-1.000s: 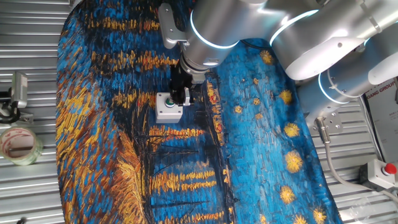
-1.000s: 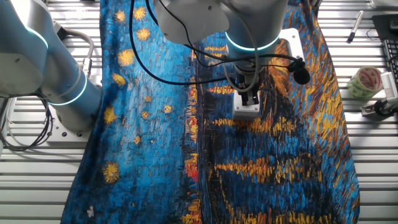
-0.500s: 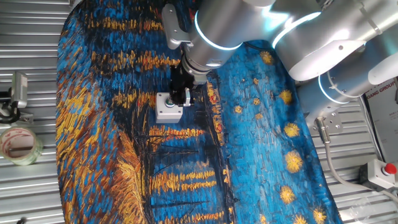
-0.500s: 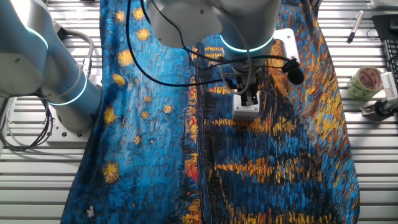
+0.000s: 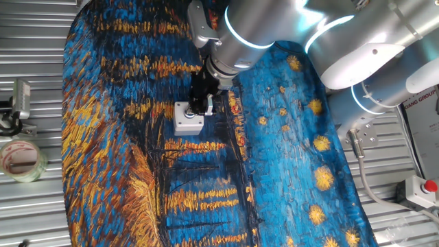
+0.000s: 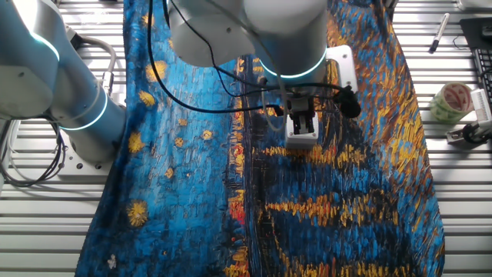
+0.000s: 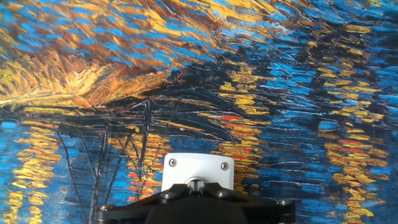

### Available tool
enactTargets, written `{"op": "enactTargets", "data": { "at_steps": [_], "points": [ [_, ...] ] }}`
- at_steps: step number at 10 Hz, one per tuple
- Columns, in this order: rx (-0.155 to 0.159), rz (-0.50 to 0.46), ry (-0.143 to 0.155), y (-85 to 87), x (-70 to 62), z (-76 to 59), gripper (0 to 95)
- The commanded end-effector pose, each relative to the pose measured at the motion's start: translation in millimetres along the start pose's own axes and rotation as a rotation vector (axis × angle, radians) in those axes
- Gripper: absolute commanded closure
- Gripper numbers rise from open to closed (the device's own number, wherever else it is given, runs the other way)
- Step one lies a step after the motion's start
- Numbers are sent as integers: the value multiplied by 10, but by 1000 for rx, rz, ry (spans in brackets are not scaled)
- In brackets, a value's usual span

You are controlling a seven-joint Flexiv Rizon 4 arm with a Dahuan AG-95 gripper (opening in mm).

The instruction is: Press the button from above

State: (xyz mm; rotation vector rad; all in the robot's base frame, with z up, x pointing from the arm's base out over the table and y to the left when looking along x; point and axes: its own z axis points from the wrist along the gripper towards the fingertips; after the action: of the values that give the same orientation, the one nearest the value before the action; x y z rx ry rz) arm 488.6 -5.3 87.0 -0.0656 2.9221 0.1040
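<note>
The small white square box (image 5: 185, 123) sits on the painted cloth, left of its middle. It also shows in the other fixed view (image 6: 302, 134) and at the bottom of the hand view (image 7: 198, 167). My gripper (image 5: 199, 107) hangs straight above the box with its black fingertips down at the box's top. In the hand view my gripper (image 7: 198, 185) has its fingertips pressed together, with only a thin seam between them, right over the round button seat. The green button itself is hidden under the fingertips.
The blue and orange painted cloth (image 5: 137, 178) covers the table. A tape roll (image 5: 20, 159) lies off the cloth's left edge. A red button on a grey box (image 5: 425, 188) sits at the far right. The arm's base (image 6: 81, 108) stands beside the cloth.
The arm's wrist and upper links have swung a little to the right in one fixed view. The fingertips have stayed at the top of the white box.
</note>
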Motion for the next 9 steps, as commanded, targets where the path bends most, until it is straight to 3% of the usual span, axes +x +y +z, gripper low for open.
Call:
{"op": "enactTargets", "data": {
  "at_steps": [1, 5, 9],
  "points": [
    [23, -13, 43, -2, -3, 52, 950],
    [15, -10, 69, -4, -21, -16, 950],
    [16, -12, 77, -2, -34, -70, 950]
  ]
}}
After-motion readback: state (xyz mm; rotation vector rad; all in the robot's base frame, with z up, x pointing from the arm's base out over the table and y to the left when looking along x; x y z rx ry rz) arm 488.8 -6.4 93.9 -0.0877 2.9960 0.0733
